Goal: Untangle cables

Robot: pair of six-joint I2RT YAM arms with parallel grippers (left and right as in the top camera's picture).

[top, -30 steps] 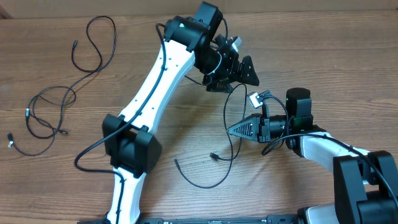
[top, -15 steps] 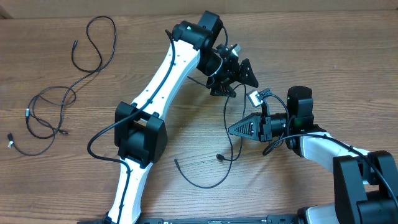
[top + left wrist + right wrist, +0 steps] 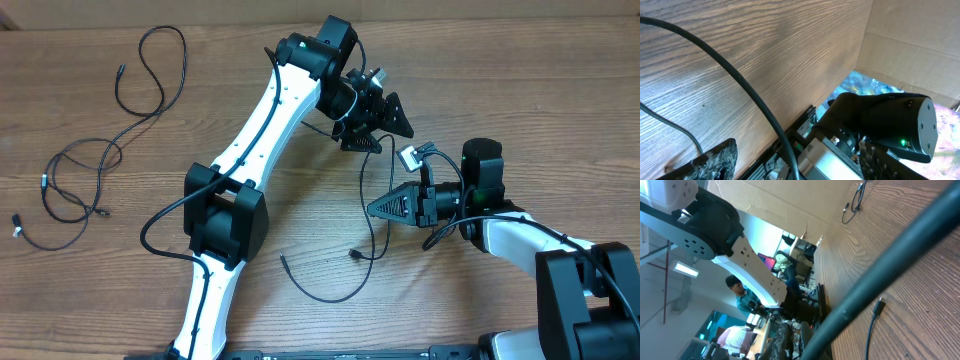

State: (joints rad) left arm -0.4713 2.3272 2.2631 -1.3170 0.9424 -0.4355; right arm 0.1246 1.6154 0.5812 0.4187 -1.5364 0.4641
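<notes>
Noted thin black cables (image 3: 355,255), small plug ends, loosely looped on worktop (image 3: 520,80); left end effector (image 3: 380,125) fingers apart; right end effector (image 3: 380,207) shut.

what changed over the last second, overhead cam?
The left arm's elbow swung right and slightly up in the overhead view, and the left gripper dipped a little down-left. The free plug end of the draped cable slid slightly right. Nothing visibly gripped or released. The right gripper and the loose cables at the left stayed put.
</notes>
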